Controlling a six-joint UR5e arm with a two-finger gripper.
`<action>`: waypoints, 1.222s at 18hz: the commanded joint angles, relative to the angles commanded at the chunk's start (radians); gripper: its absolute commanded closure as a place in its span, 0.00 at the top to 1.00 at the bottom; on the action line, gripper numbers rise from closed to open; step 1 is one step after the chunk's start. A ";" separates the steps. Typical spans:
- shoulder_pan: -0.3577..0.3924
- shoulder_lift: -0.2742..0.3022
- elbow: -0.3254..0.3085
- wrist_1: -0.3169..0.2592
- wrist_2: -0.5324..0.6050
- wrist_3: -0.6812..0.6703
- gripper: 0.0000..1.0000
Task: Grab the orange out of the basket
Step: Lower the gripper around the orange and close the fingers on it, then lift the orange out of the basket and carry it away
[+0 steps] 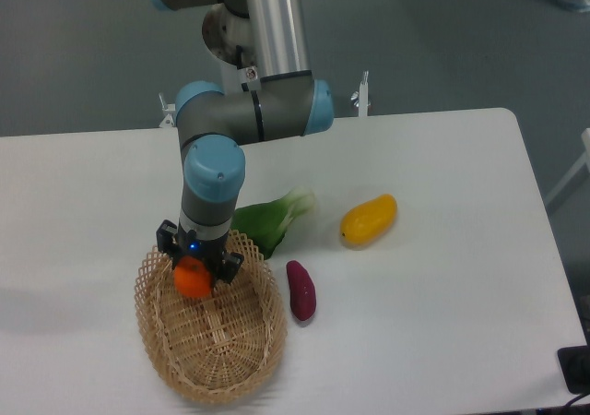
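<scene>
Woven wicker basket [210,350], rough open lattice; smooth matt white table [442,277]; glossy orange [193,279]; brushed metal arm [272,28] with blue plastic caps.

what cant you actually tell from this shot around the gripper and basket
- Camera view: the gripper fingers are visible on either side of the orange, but how firm its grip is cannot be confirmed.
- Whether the orange rests on the basket floor or is lifted: not readable from this angle.
- The near end of the leafy green vegetable is covered by the arm and basket rim.
</scene>
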 joint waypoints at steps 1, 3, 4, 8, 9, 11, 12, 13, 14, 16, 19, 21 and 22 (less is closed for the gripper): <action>0.031 0.005 0.024 0.000 0.021 0.000 0.47; 0.060 0.006 0.058 -0.002 0.072 0.009 0.47; 0.087 0.005 0.074 0.000 0.087 0.014 0.47; 0.178 0.008 0.085 -0.005 0.091 0.049 0.47; 0.199 0.008 0.086 -0.006 0.092 0.078 0.47; 0.245 0.012 0.086 -0.012 0.129 0.142 0.47; 0.271 0.023 0.086 -0.012 0.135 0.168 0.47; 0.294 0.029 0.088 -0.014 0.137 0.198 0.47; 0.316 0.029 0.089 -0.014 0.135 0.224 0.48; 0.353 0.032 0.089 -0.014 0.135 0.267 0.48; 0.397 0.026 0.097 -0.014 0.138 0.383 0.48; 0.425 0.023 0.098 -0.014 0.149 0.445 0.49; 0.436 0.022 0.101 -0.014 0.156 0.469 0.49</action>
